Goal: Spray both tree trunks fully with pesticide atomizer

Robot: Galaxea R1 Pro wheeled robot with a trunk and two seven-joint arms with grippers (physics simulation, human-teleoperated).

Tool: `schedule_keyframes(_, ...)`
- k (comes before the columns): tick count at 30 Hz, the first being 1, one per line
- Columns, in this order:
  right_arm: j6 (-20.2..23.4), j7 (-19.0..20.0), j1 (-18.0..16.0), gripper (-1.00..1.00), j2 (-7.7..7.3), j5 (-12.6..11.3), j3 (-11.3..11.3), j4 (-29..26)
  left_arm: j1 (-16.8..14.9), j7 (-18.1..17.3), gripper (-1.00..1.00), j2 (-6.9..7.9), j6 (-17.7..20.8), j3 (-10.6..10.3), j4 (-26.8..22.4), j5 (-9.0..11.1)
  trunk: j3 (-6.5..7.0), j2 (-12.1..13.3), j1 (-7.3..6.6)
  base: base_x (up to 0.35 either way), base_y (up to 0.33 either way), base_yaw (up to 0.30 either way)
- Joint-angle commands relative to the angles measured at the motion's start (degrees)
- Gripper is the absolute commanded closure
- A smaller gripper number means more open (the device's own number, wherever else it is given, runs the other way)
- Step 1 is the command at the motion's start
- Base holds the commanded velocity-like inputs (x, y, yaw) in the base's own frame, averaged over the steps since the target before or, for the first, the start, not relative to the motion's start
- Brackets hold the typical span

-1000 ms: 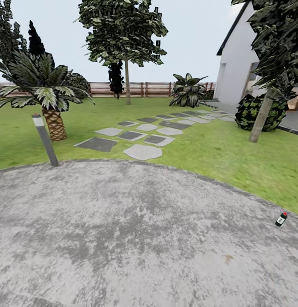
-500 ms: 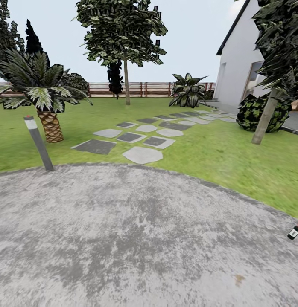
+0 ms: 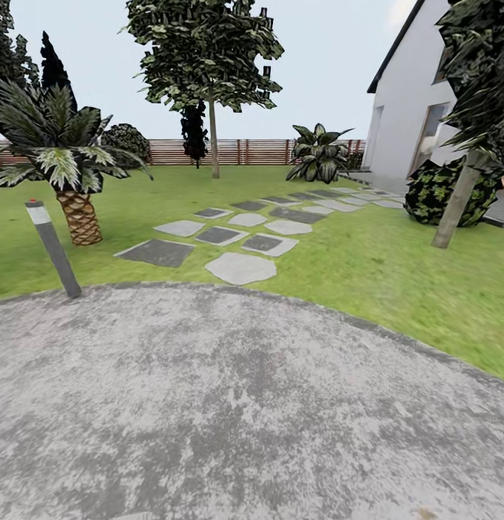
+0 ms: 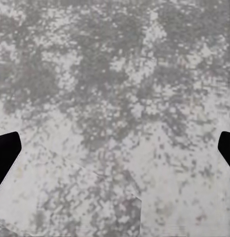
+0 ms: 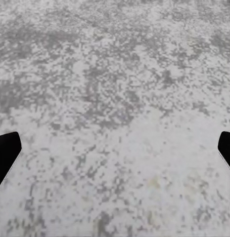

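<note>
Right now we stand on a mottled grey paved circle [image 3: 230, 404], facing the lawn [image 3: 367, 260] with its stepping stones [image 3: 241, 267], the slatted fence [image 3: 266, 152] and the white house [image 3: 411, 123]. One tree [image 3: 213, 137] rises far off by the fence; a second trunk [image 3: 457, 206] leans at the right beside a dark shrub [image 3: 434, 191]. A palm [image 3: 77, 213] and a short bollard light [image 3: 53, 249] stand at the left. Only a dark sliver of the atomizer shows at the right edge of the head view, on the paving. Both wrist cameras look down on bare paving. The left gripper [image 4: 115, 153] has its two dark fingertips at opposite edges of the frame, spread wide with nothing between them, and the right gripper [image 5: 115, 153] looks the same. We judge the step in hand is finding and reaching the bottle. To do it well we should turn the base slowly and sweep the ground near the paving's edge, stopping once the bottle sits central, then approach squarely so one arm can reach down with its jaws already spread.
</note>
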Motion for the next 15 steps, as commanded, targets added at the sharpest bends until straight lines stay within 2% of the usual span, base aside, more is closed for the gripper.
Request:
schedule_keyframes(1,-0.2,0.0,0.0,-1.00,-0.01,0.0,0.0,0.0,0.0,0.0,-1.00,-0.01,-0.2,0.0,0.1,0.1,-0.05,0.0,0.02,0.339,0.000,-0.021)
schedule_keyframes(5,-0.2,0.0,0.0,-1.00,-0.01,0.0,-0.1,0.0,0.0,0.0,-1.00,-0.01,-0.2,0.1,0.1,0.1,0.09,0.0,0.02,0.339,0.000,-0.177)
schedule_keyframes(15,-0.2,0.0,0.0,-1.00,-0.01,0.0,-0.2,0.0,0.0,0.0,-1.00,-0.01,-0.2,0.0,0.1,0.1,0.55,0.0,0.02,0.339,0.000,-0.241)
